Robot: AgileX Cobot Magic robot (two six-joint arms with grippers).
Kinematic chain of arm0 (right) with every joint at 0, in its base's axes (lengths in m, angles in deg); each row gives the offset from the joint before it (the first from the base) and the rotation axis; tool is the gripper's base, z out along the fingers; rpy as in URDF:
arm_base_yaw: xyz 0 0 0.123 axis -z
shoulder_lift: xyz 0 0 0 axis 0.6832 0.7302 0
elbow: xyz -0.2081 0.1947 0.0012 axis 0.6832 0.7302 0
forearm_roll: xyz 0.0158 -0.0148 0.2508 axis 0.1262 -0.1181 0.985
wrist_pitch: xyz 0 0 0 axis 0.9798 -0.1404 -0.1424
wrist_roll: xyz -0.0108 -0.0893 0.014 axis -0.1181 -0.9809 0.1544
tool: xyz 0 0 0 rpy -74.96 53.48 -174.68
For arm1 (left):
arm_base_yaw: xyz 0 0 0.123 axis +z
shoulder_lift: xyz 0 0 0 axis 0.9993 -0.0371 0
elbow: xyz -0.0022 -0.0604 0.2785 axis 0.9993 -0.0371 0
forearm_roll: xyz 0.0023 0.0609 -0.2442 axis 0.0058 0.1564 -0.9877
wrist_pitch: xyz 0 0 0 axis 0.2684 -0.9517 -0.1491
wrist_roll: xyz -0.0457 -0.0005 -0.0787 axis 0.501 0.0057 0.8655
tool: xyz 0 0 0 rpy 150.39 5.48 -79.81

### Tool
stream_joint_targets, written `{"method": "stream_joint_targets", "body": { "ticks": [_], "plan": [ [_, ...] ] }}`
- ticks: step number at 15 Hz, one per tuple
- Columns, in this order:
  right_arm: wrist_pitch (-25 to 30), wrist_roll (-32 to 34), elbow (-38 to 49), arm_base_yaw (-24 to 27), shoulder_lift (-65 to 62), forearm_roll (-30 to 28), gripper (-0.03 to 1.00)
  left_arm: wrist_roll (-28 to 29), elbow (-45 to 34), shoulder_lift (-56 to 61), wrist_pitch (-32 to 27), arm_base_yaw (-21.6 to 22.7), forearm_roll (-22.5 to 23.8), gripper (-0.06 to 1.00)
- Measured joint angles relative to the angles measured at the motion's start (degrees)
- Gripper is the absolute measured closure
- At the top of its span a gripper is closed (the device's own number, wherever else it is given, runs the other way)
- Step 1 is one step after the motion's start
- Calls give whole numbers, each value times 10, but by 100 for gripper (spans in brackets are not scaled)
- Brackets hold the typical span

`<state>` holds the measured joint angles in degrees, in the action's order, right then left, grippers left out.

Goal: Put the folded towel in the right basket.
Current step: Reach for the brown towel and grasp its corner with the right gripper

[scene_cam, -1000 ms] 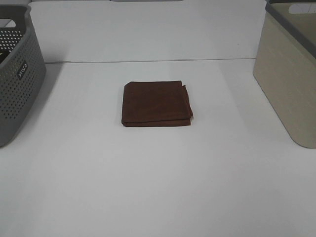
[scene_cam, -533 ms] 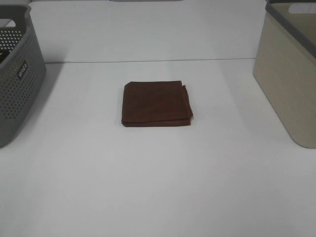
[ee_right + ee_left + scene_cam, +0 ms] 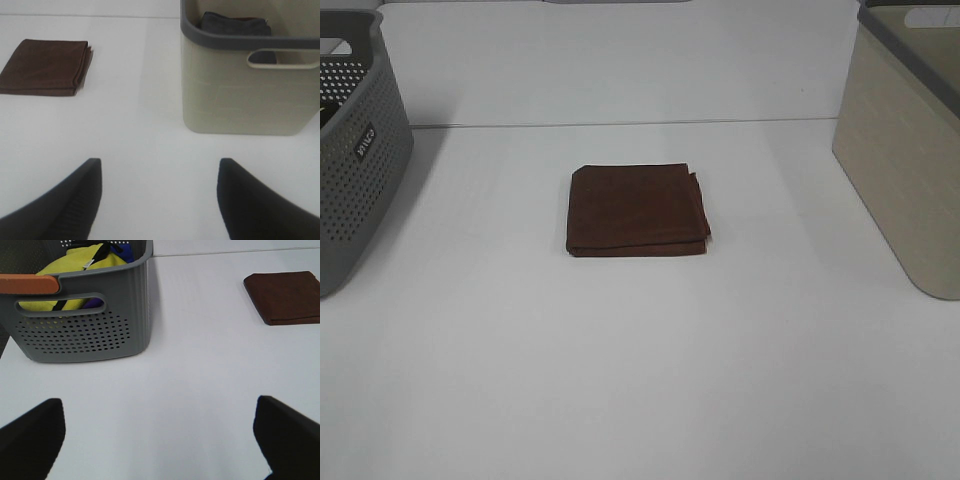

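Observation:
A folded dark brown towel (image 3: 637,210) lies flat in the middle of the white table; it also shows in the left wrist view (image 3: 285,296) and the right wrist view (image 3: 46,66). The right basket (image 3: 910,140) is beige with a grey rim and stands at the table's right edge; in the right wrist view (image 3: 250,85) a dark folded cloth (image 3: 234,24) lies inside it. My left gripper (image 3: 160,440) is open and empty, well away from the towel. My right gripper (image 3: 157,200) is open and empty, short of towel and basket. Neither gripper shows in the high view.
A grey perforated basket (image 3: 355,150) stands at the table's left edge; in the left wrist view (image 3: 85,315) it holds yellow and blue cloth. A seam line (image 3: 620,124) runs across the table behind the towel.

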<state>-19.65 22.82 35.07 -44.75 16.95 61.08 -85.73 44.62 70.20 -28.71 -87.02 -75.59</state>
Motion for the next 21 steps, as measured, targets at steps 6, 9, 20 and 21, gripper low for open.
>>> {"method": "stream_joint_targets", "body": {
  "ticks": [6, 9, 20, 21],
  "plan": [
    [-41, -5, -162, 0, 334, 24, 33, 0, 0, 0, 0, 0, 0, -3],
    [-32, -53, -266, 0, 492, 56, 33, 0, 0, 0, 0, 0, 0, -3],
    [66, -77, -682, -129, 958, 112, 33, 0, 0, 0, 0, 0, 0, -3],
    [80, -60, -706, -141, 992, 122, 33, 0, 0, 0, 0, 0, 0, -3]
  ]
}}
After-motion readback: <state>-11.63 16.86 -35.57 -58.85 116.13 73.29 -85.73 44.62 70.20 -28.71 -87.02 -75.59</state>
